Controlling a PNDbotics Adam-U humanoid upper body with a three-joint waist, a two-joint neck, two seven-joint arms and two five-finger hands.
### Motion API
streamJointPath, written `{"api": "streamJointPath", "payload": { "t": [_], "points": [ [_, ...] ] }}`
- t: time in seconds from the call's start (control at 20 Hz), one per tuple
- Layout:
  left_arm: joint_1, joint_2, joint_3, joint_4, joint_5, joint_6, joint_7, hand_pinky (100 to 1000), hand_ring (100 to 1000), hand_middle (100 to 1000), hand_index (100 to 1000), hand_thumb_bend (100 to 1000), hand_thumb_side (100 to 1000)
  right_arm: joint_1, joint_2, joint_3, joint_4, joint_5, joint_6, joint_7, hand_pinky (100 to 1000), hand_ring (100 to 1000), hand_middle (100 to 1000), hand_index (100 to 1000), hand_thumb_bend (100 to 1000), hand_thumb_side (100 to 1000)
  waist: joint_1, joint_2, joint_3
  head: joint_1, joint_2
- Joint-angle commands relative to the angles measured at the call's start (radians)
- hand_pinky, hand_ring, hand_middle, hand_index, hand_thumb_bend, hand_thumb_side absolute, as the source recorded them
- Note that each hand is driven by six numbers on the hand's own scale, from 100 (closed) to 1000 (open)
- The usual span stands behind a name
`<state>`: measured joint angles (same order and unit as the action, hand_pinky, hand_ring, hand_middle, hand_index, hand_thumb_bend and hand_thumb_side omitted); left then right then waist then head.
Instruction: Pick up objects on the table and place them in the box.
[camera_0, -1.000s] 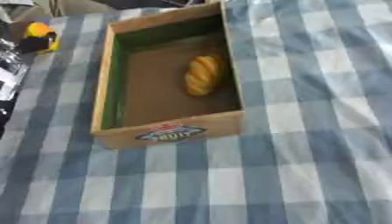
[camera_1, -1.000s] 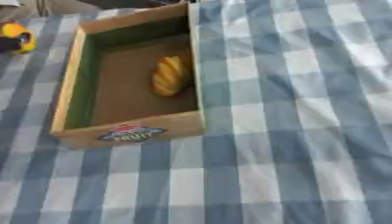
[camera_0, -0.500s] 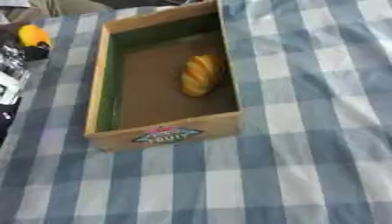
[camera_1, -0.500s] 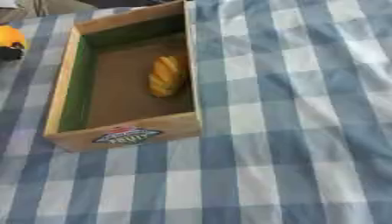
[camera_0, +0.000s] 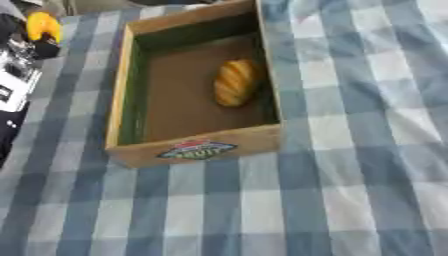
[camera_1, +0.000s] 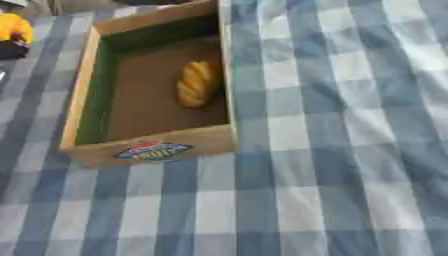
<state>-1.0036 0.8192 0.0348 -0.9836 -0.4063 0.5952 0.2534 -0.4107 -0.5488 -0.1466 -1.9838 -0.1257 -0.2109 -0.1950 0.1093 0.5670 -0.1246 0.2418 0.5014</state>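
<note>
Wooden rectangular box (camera_0: 194, 150), ridged golden bread loaf (camera_0: 234, 82) inside, on checked cloth (camera_0: 350, 165).

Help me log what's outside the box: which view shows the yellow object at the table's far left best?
The left eye view. There the yellow object shows whole, with dark items beside it. In the right eye view it sits against the picture's left edge, partly cut off. What it is cannot be told.

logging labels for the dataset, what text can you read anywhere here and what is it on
Box front label: an oval sticker in red, white, blue and green; its large lettering reads "FRUIT".
Black and white thing at the left edge: pale marks, too blurred to read.
No other text shows.
</note>
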Motion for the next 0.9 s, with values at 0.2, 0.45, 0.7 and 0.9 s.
{"api": "streamJointPath", "payload": {
  "t": [0.2, 0.45, 0.7, 0.9],
  "points": [
    [-0.015, 0.018, -0.099, -0.27, -0.104, -0.043, -0.109, 753, 625, 488, 591, 100, 100, 0.009, -0.017, -0.008, -0.016, -0.012, -0.001, -0.008, 811, 858, 634, 816, 124, 481, -0.025, -0.073, 0.04, -0.048, 0.049],
    [-0.012, -0.058, -0.204, -0.565, -0.187, -0.078, -0.252, 749, 619, 491, 594, 100, 100, 0.019, -0.013, -0.005, -0.016, -0.02, 0.003, -0.008, 811, 856, 638, 817, 128, 473, -0.049, -0.124, 0.088, -0.097, 0.09],
    [0.019, -0.177, -0.29, -0.795, -0.24, -0.113, -0.372, 743, 614, 491, 595, 100, 100, 0.03, -0.004, -0.012, -0.016, -0.027, 0.004, -0.016, 812, 855, 641, 817, 132, 464, -0.067, -0.165, 0.117, -0.127, 0.117],
    [0.072, -0.278, -0.341, -0.912, -0.267, -0.134, -0.447, 735, 609, 490, 592, 100, 101, 0.039, -0.003, -0.024, -0.016, -0.027, 0.0, -0.033, 812, 854, 643, 818, 137, 457, -0.078, -0.185, 0.138, -0.155, 0.135]
  ]
}}
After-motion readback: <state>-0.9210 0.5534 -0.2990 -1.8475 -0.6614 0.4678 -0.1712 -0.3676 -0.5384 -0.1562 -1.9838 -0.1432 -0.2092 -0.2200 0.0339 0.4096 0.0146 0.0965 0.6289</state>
